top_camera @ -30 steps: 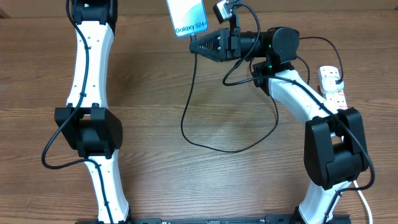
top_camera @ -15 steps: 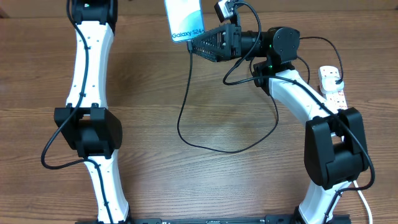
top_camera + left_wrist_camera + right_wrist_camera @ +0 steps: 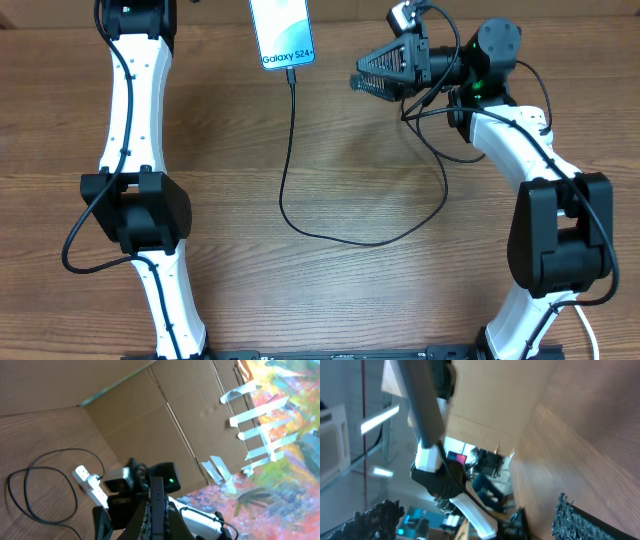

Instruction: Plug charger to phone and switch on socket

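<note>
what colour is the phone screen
The phone screen is light blue, with dark "Galaxy S24+" lettering near its lower edge. The overhead view shows it best.

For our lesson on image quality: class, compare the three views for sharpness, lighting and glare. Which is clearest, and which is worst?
Overhead: clearest, sharp and evenly lit, the lettering on the phone readable, its screen bright but not washed out. Left wrist: strongly tilted, yet the socket is fairly crisp. Right wrist: worst, smeared throughout, with glaring strip lights and its own fingers reduced to near-black shapes.
</note>
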### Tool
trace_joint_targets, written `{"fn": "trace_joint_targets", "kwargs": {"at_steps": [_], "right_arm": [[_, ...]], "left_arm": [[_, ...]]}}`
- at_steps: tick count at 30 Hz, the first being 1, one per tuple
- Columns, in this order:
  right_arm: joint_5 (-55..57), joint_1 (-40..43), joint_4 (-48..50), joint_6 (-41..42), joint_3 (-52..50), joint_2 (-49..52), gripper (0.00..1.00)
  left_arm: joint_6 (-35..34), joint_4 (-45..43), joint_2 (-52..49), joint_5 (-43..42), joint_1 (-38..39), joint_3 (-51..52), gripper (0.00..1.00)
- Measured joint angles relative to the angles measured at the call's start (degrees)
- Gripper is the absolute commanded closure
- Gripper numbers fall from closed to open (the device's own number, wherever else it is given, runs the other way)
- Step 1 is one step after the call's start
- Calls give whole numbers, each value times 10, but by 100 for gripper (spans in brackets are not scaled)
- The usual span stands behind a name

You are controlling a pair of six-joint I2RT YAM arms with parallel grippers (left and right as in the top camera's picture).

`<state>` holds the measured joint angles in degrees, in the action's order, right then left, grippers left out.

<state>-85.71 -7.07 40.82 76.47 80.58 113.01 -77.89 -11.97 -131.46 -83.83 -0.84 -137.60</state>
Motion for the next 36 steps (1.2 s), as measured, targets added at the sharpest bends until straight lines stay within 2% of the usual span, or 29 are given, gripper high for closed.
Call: {"fn": "trace_joint_targets", "kwargs": {"at_steps": [8, 11, 18, 23, 28, 33, 36], "right_arm": [[7, -2, -315, -196, 1, 0, 0], [67, -2, -465, -280, 2, 0, 0], [252, -2, -689, -419, 1, 0, 0], [373, -2, -777, -477, 1, 0, 0], [479, -2, -827, -498, 1, 0, 0], [577, -2, -871, -506, 1, 0, 0], [605, -2, -874, -509, 1, 0, 0]], "left_arm": [[55, 78, 0, 5, 4, 0, 96], [82, 121, 0, 12, 7, 1, 96], [154, 213, 0, 24, 9, 1, 96], [228, 314, 0, 42, 9, 1, 96], [316, 428, 0, 78, 11, 2, 96], [417, 576, 0, 149, 24, 3, 96], [466, 624, 0, 194, 37, 3, 96]]}}
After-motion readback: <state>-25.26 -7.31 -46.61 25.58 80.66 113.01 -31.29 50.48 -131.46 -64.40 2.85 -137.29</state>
